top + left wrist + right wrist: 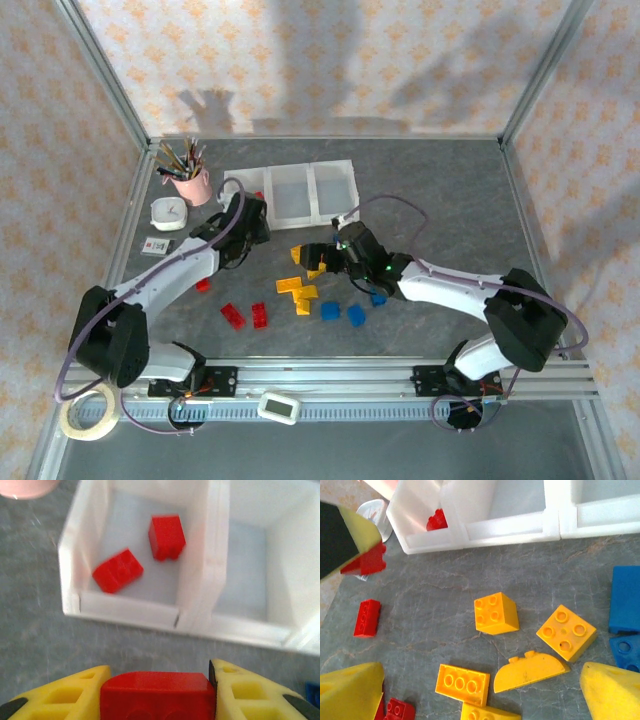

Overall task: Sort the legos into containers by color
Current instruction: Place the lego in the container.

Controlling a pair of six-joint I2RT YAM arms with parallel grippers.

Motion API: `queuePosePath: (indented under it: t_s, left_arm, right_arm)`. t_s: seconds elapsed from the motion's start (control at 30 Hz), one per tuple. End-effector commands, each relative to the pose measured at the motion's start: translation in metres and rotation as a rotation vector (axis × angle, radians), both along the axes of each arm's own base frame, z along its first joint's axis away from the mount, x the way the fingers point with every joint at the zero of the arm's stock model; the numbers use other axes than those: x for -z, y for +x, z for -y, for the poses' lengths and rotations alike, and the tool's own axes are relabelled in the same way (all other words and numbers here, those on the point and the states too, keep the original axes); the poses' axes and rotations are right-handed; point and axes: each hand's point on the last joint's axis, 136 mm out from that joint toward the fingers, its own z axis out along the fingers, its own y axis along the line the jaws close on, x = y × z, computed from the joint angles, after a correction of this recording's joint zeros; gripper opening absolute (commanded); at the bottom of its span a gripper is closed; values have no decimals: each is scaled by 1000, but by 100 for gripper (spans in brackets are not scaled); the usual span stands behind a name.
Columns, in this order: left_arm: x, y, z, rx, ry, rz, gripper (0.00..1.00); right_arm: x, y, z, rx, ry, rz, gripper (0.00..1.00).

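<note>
My left gripper (157,682) is shut on a red lego (157,697), just short of the near wall of the left bin (130,611) of the containers (290,190). Two red legos (117,570) (166,536) lie in that bin. The middle bin (245,585) holds nothing that I can see. In the top view the left gripper (252,222) sits at the tray's near left corner. My right gripper (480,690) hangs open above a cluster of yellow legos (495,612) (566,631) (462,684), among them a half-round piece (530,671). In the top view it (322,258) hovers mid-table.
Loose red legos (232,315) (259,315) (203,285) and blue legos (330,310) (356,315) lie on the near table. A pink cup of pencils (190,185) and a white timer (168,213) stand left of the tray. A tape roll (85,415) lies at the front left.
</note>
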Motion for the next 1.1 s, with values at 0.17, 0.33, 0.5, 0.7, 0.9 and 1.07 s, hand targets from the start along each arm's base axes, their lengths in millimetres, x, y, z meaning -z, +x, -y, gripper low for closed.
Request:
queuePosePath:
  t_s: [0.17, 0.33, 0.5, 0.7, 0.9, 1.07]
  left_arm:
    - [-4, 63, -40, -151, 66, 45, 44]
    - [5, 98, -57, -174, 128, 20, 45]
    - [6, 122, -57, -162, 161, 5, 54]
    - [3, 124, -59, -164, 178, -1, 65]
    - [-9, 113, -52, -132, 132, 6, 66]
    - [-10, 76, -45, -89, 38, 27, 67]
  right_arm:
    - [-27, 26, 0, 63, 48, 75, 100]
    - [-30, 30, -2, 61, 39, 94, 100]
    - [-36, 33, -4, 54, 37, 108, 100]
    - [-46, 32, -9, 23, 38, 126, 100]
    - [-53, 27, -6, -3, 15, 140, 100]
    - [-41, 11, -8, -57, -11, 122, 100]
